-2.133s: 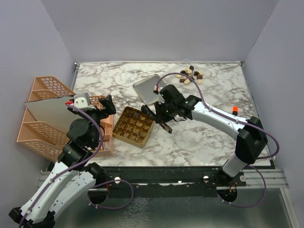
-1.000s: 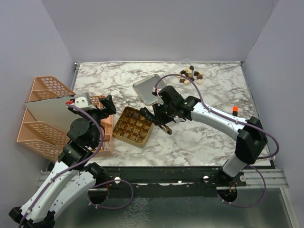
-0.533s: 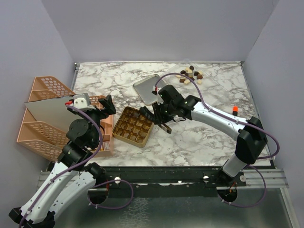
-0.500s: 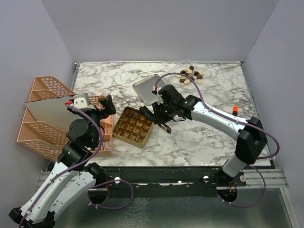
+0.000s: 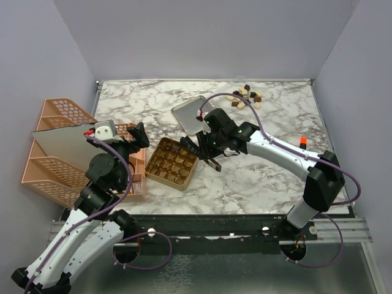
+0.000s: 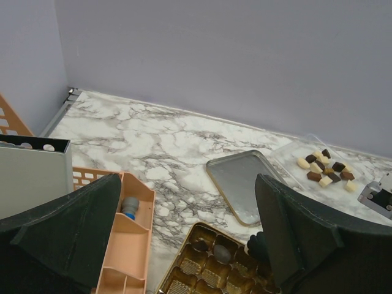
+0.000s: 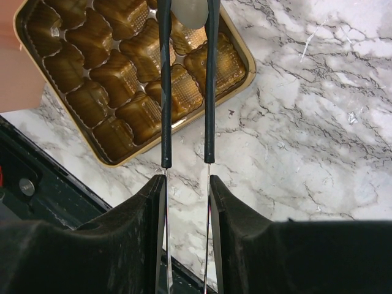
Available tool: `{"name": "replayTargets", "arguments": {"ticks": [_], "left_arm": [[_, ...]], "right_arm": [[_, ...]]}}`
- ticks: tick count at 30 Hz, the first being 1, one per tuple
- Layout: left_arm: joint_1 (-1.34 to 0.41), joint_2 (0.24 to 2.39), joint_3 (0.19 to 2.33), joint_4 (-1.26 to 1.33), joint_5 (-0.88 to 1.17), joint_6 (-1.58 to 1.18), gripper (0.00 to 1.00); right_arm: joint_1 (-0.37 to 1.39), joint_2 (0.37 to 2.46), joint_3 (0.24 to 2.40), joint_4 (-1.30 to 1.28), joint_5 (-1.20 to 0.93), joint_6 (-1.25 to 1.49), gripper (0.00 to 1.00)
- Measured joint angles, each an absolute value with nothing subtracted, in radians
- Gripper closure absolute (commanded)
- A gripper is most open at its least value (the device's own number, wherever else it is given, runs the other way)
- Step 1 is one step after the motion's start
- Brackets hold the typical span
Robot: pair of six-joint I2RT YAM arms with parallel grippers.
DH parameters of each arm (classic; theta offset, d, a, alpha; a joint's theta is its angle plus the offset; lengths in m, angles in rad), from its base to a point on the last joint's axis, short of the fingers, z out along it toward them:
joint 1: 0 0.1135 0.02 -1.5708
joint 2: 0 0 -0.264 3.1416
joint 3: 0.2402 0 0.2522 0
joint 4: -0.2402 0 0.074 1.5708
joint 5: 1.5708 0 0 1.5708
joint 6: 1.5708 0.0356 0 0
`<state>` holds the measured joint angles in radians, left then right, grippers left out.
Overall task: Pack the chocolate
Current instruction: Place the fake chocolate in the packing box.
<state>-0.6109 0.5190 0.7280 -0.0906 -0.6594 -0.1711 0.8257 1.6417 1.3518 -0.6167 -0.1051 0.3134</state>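
A pile of chocolate (image 5: 245, 97) in dark brown, light brown and cream-white lies at the back right; it also shows in the left wrist view (image 6: 324, 168). The golden-brown tray (image 5: 173, 163) sits mid-table. Two dark pieces (image 6: 222, 252) lie in its far compartments. My right gripper (image 7: 185, 184) is shut on thin tongs (image 7: 165, 92). The tong tips hold one cream-white chocolate piece (image 7: 188, 11) over the tray's (image 7: 122, 79) far right corner. My left gripper (image 6: 190, 236) is open and empty, raised left of the tray.
A silver flat lid (image 5: 191, 114) lies behind the tray. Peach organizers (image 5: 58, 147) stand at the left, one bin (image 6: 125, 245) holding a small grey-blue item. A small orange object (image 5: 302, 142) lies at the right. Walls close in the back and sides.
My right gripper with the tongs has shifted slightly left, toward the tray's right corner. The left arm has not moved.
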Motion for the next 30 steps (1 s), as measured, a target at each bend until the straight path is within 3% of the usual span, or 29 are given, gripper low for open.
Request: {"name": "replayTargets", "arguments": {"ticks": [22, 30], "left_arm": [[-0.611, 0.517, 0.728, -0.091, -0.659, -0.171, 0.01], [-0.611, 0.517, 0.728, -0.091, -0.659, -0.171, 0.01]], "right_arm": [[0.826, 1.642, 1.350, -0.624, -0.109, 0.315, 0.62], [0.825, 1.642, 1.398, -0.656, 0.037, 0.305, 0.63]]}}
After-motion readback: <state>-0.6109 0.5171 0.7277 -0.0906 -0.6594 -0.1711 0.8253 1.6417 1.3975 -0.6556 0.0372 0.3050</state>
